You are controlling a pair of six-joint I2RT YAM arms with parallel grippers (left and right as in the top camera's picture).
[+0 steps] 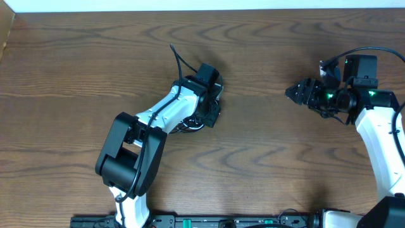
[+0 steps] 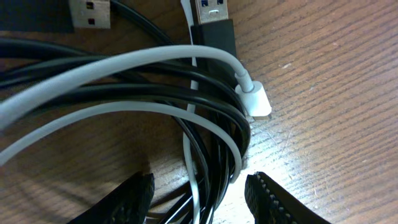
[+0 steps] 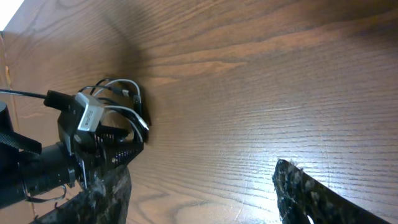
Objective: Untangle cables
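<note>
The cables lie tangled in one bundle on the wooden table. In the left wrist view, black cables loop together with the white cable, whose small white plug rests on the wood. Two USB plugs show at the top. My left gripper is open, its fingers on either side of several strands, low over the bundle. In the overhead view it covers most of the bundle. My right gripper is open and empty, well right of the bundle; its wrist view shows the cables far off.
The wooden table has its far edge along the top and a left edge at the upper left. The left arm stretches from the bottom left to the middle. A thin black arm cord rises behind the left wrist.
</note>
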